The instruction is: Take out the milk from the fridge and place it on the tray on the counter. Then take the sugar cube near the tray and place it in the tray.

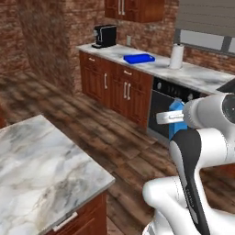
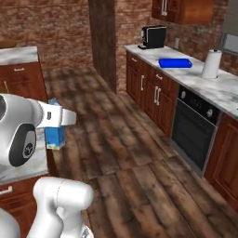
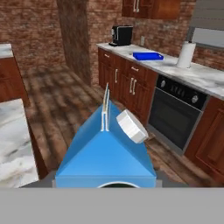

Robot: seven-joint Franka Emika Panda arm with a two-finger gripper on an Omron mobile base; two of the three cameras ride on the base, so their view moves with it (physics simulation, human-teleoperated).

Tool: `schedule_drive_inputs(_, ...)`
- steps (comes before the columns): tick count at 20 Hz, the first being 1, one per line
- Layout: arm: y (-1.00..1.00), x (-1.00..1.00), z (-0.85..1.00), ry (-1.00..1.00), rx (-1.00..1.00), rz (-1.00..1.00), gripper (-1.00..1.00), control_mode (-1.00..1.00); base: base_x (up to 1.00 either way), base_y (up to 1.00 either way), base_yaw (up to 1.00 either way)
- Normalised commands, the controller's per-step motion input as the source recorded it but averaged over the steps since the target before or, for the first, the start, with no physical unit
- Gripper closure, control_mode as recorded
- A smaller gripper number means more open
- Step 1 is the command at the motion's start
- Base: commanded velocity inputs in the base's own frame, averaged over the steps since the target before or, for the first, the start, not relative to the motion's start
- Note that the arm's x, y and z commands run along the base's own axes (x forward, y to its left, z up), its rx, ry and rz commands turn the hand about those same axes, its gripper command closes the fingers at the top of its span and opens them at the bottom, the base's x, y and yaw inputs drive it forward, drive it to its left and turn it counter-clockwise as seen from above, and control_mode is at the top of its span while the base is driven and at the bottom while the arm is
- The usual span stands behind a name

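My gripper (image 3: 105, 182) is shut on the milk (image 3: 104, 154), a blue gabled carton with a white cap, and holds it in the air over the wooden floor. From the base views the milk (image 1: 176, 123) (image 2: 55, 135) is upright between the fingers of the white hand. The blue tray (image 1: 139, 58) (image 2: 175, 63) (image 3: 148, 56) lies on the marble counter (image 1: 198, 76) (image 2: 225, 89) (image 3: 202, 75) well ahead of the carton. The fridge is out of view. The sugar cube is too small to make out at this distance.
A white paper-towel roll (image 1: 176, 56) (image 2: 210, 64) stands right of the tray and a black coffee machine (image 1: 105, 36) (image 2: 153, 36) left of it. A black oven (image 2: 193, 128) sits under the counter. A marble island (image 1: 41, 160) lies close on the left, and a brick pillar (image 1: 46, 41) stands beyond it.
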Motion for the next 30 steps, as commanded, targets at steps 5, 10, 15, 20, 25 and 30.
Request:
schedule_drive_inputs(5,0.0,0.0,0.0,0.0,0.0,0.0,1.0,1.0,0.24,-1.0,-0.05)
schedule_drive_inputs(10,0.0,0.0,0.0,0.0,0.0,0.0,1.0,1.0,0.25,-1.0,-0.05)
schedule_drive_inputs(15,0.0,0.0,0.0,0.0,0.0,0.0,1.0,1.0,0.56,-1.0,-0.06)
schedule_drive_inputs(20,0.0,0.0,0.0,0.0,0.0,0.0,1.0,1.0,0.96,-0.39,-0.12)
schedule_drive_inputs(25,0.0,0.0,0.0,0.0,0.0,0.0,1.0,1.0,1.0,0.12,-0.15)
schedule_drive_inputs(30,0.0,0.0,0.0,0.0,0.0,0.0,1.0,1.0,0.97,0.67,-0.2)
